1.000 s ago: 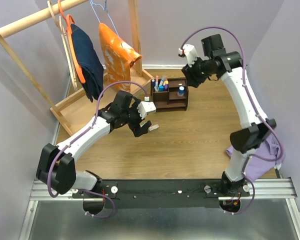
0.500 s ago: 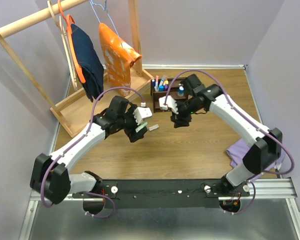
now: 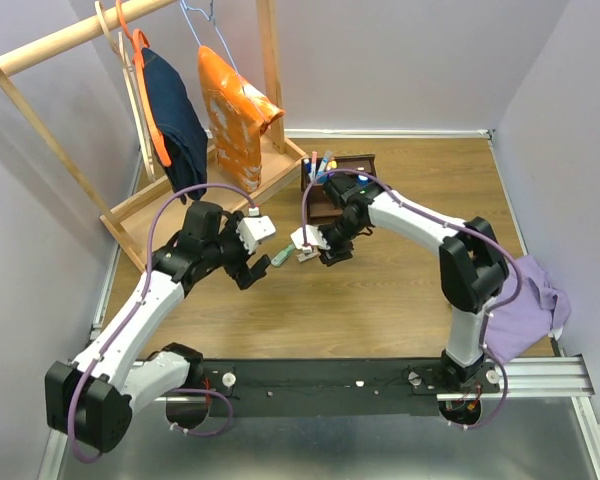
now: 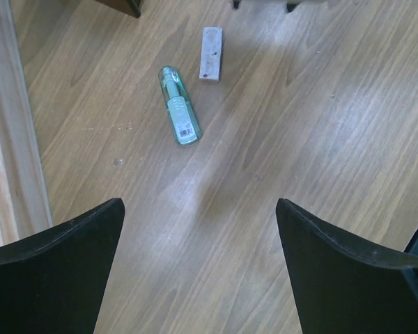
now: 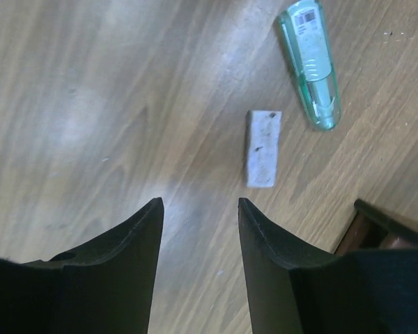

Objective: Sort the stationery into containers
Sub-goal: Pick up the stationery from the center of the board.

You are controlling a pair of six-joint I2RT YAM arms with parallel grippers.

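Right gripper [image 5: 198, 209], parted and empty, hangs near the beige piece [image 5: 262, 147] and green eraser [image 5: 311, 62] midway between the desk's near and far edges; left gripper [image 4: 198, 209] gapes empty.

**Wood, plastic and cloth, mostly dull, under soft glare**

The smooth brown wood-grain table top [image 4: 320, 139] showed pale patches of sheen. The translucent pale green plastic eraser stick [image 4: 179, 106] was glossy, with a white printed barcode label. The small beige rectangular block [image 4: 210, 54] was matt and flecked with dark specks. The dark brown wooden desk organizer [image 3: 360, 163] looked dull, and the pale wooden clothes rack [image 3: 50, 48] was matt. The crumpled lilac cloth [image 3: 530, 295] looked soft, and the grey ribbed metal rail [image 3: 560, 375] looked dull.
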